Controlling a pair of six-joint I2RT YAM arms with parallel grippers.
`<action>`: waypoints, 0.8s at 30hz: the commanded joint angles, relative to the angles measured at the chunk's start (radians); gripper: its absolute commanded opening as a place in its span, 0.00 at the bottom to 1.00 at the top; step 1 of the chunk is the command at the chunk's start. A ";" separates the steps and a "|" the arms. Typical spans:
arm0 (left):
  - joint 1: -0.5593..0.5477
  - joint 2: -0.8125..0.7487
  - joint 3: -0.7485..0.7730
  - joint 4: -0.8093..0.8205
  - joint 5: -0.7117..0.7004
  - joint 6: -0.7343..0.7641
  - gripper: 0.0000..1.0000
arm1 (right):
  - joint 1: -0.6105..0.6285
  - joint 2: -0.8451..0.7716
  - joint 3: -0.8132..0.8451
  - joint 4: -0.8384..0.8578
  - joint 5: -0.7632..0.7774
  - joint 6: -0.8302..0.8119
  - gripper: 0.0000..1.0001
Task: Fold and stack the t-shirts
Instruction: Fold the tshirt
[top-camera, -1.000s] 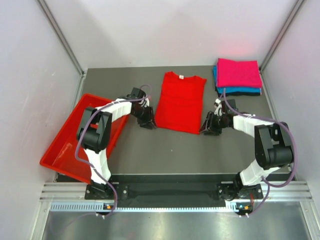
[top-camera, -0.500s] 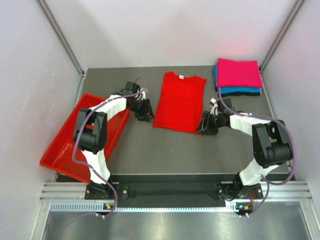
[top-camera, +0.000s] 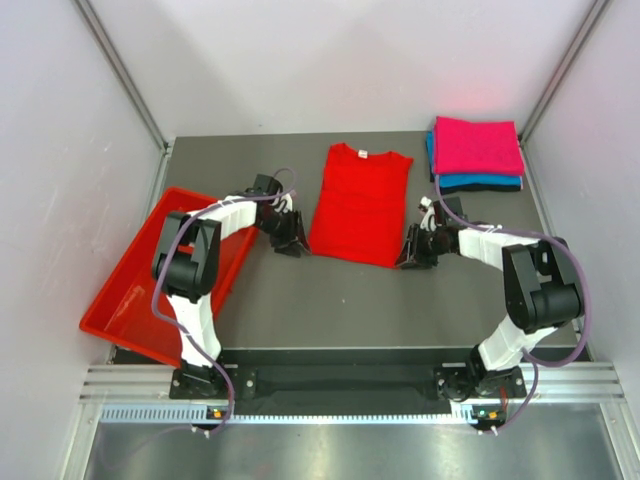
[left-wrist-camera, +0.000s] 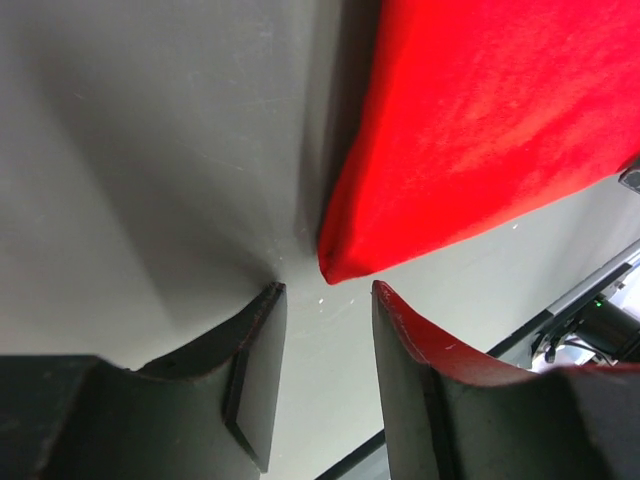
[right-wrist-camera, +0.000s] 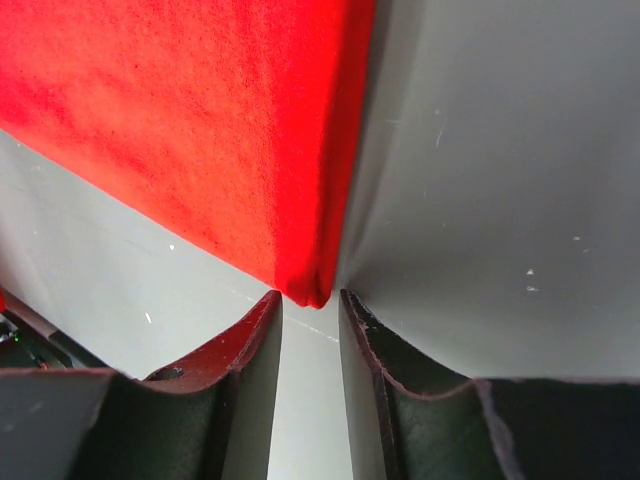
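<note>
Top external: left gripper (top-camera: 296, 247) and right gripper (top-camera: 406, 259), parted, empty, have reached corners of red t-shirt (top-camera: 360, 205).

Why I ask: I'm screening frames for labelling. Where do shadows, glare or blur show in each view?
Top external: evenly lit and sharp, with a pink glow on the back wall above the folded stack. Left wrist: the red t-shirt throws a shadow on the table, and its red tints one finger's rim. Right wrist: crisp cloth weave, a narrow shadow along the shirt's edge.
</note>
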 joint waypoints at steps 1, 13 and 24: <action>0.006 0.017 0.010 0.027 -0.010 0.010 0.45 | 0.011 0.019 0.005 -0.008 0.061 -0.020 0.31; 0.006 0.043 0.021 0.027 -0.006 0.014 0.35 | 0.011 0.038 0.028 -0.031 0.106 -0.046 0.04; 0.003 -0.052 -0.013 0.055 0.013 -0.047 0.42 | 0.006 0.001 0.004 -0.071 0.184 -0.075 0.00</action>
